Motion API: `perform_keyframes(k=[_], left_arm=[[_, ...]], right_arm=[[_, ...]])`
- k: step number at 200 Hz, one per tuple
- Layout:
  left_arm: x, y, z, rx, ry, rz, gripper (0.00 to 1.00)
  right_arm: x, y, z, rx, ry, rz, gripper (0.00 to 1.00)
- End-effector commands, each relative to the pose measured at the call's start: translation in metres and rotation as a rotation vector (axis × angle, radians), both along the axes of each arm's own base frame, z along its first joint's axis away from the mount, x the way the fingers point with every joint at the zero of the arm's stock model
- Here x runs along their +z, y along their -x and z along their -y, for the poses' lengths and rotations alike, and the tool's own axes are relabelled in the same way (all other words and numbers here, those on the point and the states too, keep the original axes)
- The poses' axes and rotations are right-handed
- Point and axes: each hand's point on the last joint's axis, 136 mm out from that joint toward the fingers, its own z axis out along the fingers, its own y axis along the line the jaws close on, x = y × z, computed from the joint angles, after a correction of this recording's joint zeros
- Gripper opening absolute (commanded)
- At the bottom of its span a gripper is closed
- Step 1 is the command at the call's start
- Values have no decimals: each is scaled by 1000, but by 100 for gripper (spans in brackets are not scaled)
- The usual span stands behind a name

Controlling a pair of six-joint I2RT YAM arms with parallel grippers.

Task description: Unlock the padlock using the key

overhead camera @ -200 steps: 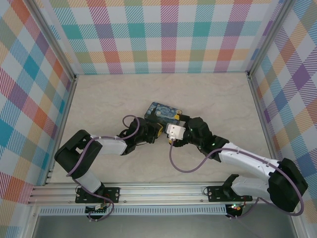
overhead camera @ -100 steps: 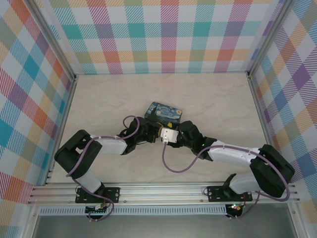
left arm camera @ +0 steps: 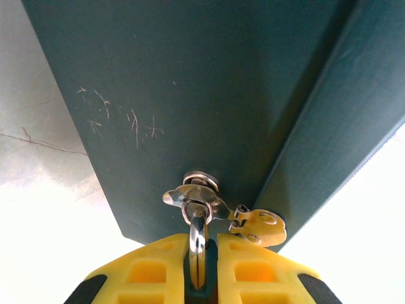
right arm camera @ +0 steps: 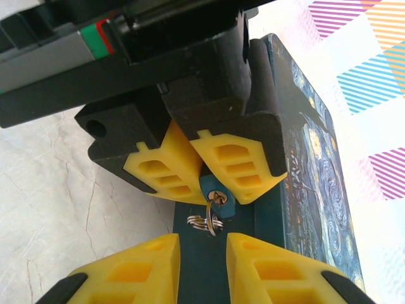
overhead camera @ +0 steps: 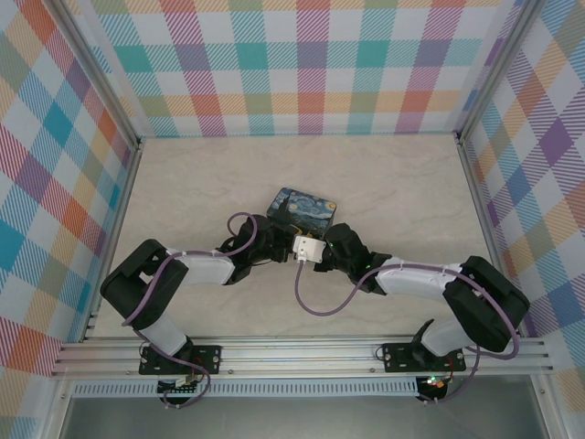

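Presently, left gripper (left arm camera: 204, 248): I'm clamping the padlock (right arm camera: 214, 189).
Right gripper (right arm camera: 204, 246): I'm closing it, near the key (right arm camera: 215, 201).

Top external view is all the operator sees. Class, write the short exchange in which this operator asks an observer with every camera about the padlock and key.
Operator: Is the padlock held?
Observer: Yes, the left pincer is shut on it, and its shackle passes through the latch of the tin.
Operator: Where is the key?
Observer: It seems to sit in the keyhole, with a silver ring hanging from it.
Operator: Has the right pincer got it?
Observer: No, it is still closing, and the ring lies just beyond the gap between its fingers.
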Motion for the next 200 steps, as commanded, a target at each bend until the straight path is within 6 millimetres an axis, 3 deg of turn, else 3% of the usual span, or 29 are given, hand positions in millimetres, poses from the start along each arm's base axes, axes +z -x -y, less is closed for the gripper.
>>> perform_keyframes(k=[1,86,147,200], left_arm=[[28,-8,5,6,64,45,0],[27,-7,4,5,62,41,0],[25,-6,4,8,59,39,0],[28,-6,3,16,62,44,0]], right_arm=[[16,-6,-13,1,-69,20,24],[21,-11,-18,-13,-108,19,18],[17,-16,-18,-49,-114,-4,4],[18,-27,-8,-239,-184,-128,0]])
